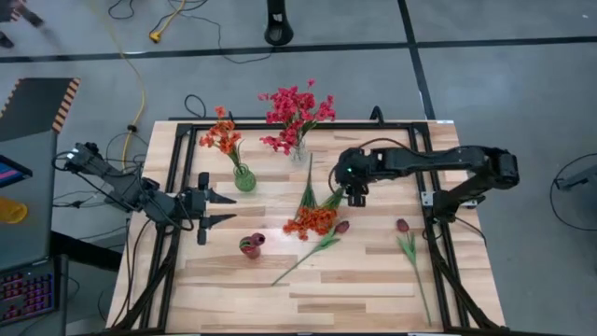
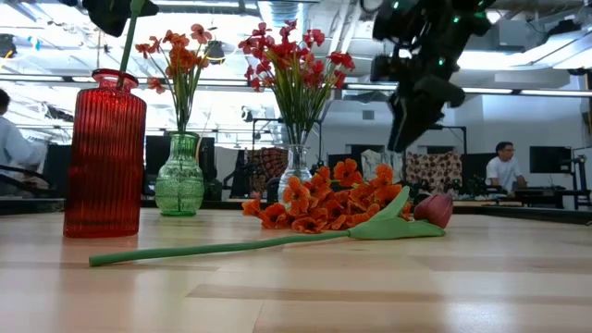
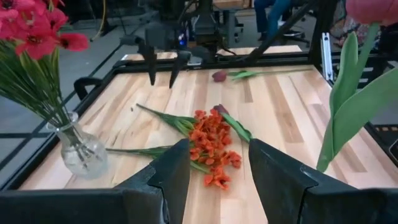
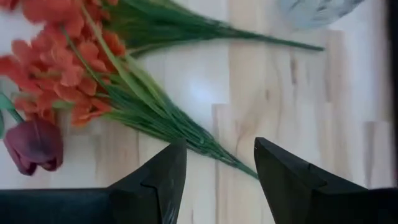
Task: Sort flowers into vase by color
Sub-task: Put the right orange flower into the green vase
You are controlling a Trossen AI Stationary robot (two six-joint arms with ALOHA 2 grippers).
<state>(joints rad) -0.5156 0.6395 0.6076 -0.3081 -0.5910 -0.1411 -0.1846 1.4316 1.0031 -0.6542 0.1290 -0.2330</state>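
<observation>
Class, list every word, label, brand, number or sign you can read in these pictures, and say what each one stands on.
None can be read.
The red vase, green vase and clear vase show no lettering.
The table bears only wood grain.
Screens in the room behind the table are too small to read.

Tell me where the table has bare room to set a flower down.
Bare wood lies along the near edge of the table, between the long-stemmed tulip and the lone tulip. The middle is crowded: the orange spray, green vase, clear vase and red vase.
</observation>
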